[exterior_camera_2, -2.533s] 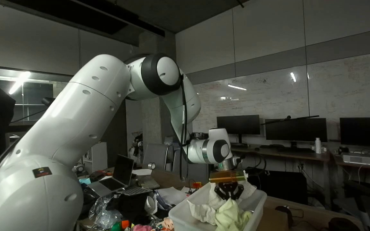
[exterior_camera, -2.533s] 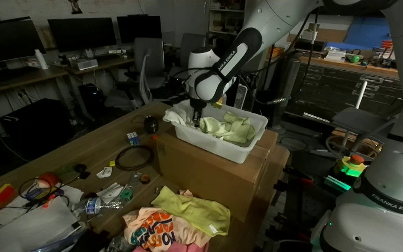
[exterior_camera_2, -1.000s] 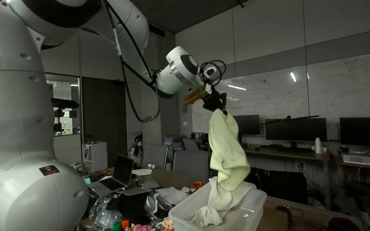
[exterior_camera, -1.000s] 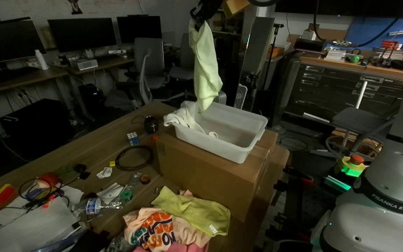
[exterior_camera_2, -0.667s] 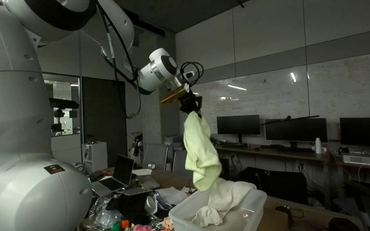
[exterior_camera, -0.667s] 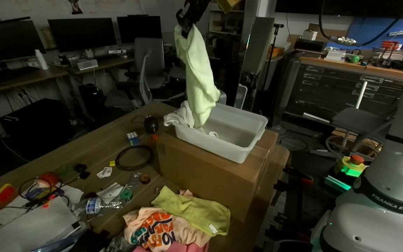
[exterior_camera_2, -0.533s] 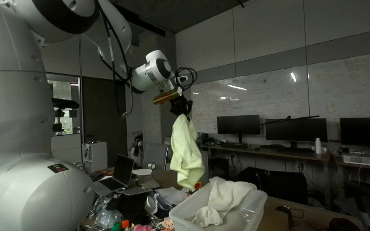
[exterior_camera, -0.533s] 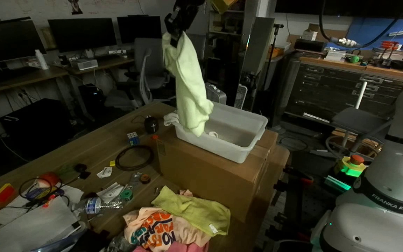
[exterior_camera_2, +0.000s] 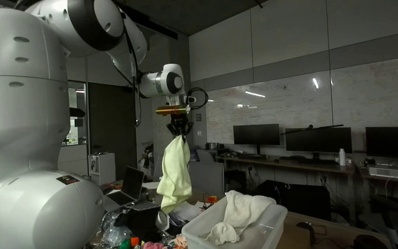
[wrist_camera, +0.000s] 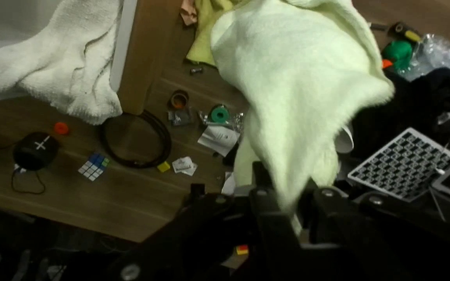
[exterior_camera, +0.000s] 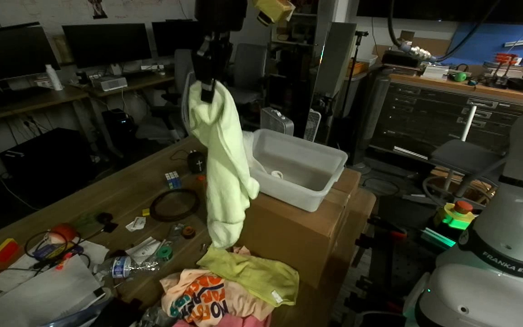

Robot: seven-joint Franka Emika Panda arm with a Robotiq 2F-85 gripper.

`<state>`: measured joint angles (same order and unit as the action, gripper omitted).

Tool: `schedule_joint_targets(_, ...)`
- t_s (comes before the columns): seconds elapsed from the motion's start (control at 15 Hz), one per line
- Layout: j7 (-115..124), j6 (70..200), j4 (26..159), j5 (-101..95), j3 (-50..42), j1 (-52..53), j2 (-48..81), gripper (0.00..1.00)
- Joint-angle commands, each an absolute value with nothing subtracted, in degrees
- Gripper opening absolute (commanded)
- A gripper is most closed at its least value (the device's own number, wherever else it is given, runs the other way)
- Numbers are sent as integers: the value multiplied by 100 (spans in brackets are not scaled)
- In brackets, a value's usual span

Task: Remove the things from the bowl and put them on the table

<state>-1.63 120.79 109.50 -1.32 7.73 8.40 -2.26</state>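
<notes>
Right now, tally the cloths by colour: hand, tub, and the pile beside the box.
Pale green cloth: 1, in the hand
White cloth: 1, partly in the tub
Yellow-green cloth: 1, overlapping the peach
Peach lettered cloth: 1, taking the peach scrap as its corner
Pink cloth: 1, cut off by the frame
Total: 5

Arm base band (exterior_camera: 510,263): lettered "FRANKA EMIKA". Peach cloth (exterior_camera: 216,295): large coloured print, "NO" and "FOR" legible, remainder unclear; round black device (wrist_camera: 29,156): white cross. Bottle label (exterior_camera: 120,267), arm sticker (exterior_camera_2: 67,179), whiteboard (exterior_camera_2: 288,109): too small or faint to read.
</notes>
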Motion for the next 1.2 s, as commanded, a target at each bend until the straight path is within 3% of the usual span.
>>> schedule_joint_targets(0.0,-434,11474,10492,-505,817,846,111,51)
schedule_joint_targets(0.4,-362,11400,10356,-1225,713,768,365,97)
schedule_joint_targets(1.13,-1105,12017,9827,-1737,251,328,1535,100)
